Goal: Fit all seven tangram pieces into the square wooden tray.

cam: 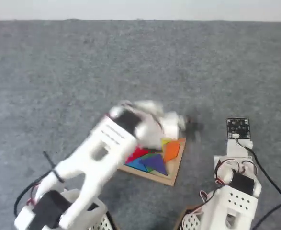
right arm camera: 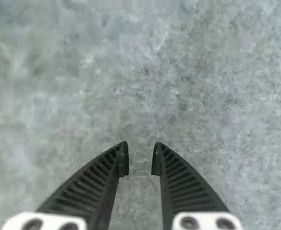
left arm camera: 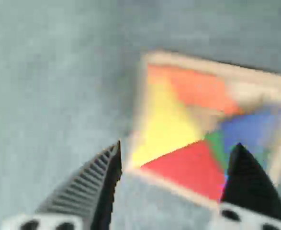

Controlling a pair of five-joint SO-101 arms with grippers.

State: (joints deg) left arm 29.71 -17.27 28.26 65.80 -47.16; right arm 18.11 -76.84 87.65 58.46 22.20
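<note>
The square wooden tray lies mid-table with coloured tangram pieces in it: orange, red, blue and purple. My left arm stretches over the tray, and its gripper hovers at the tray's far corner. In the left wrist view that gripper is open above the tray, with yellow, red, orange, blue and green pieces below it. My right gripper points at bare carpet, fingers nearly together and empty.
Grey carpet covers the table all around the tray. The right arm sits folded at the front right, apart from the tray. The left arm's base stands at the front left. A pale wall edge runs along the far side.
</note>
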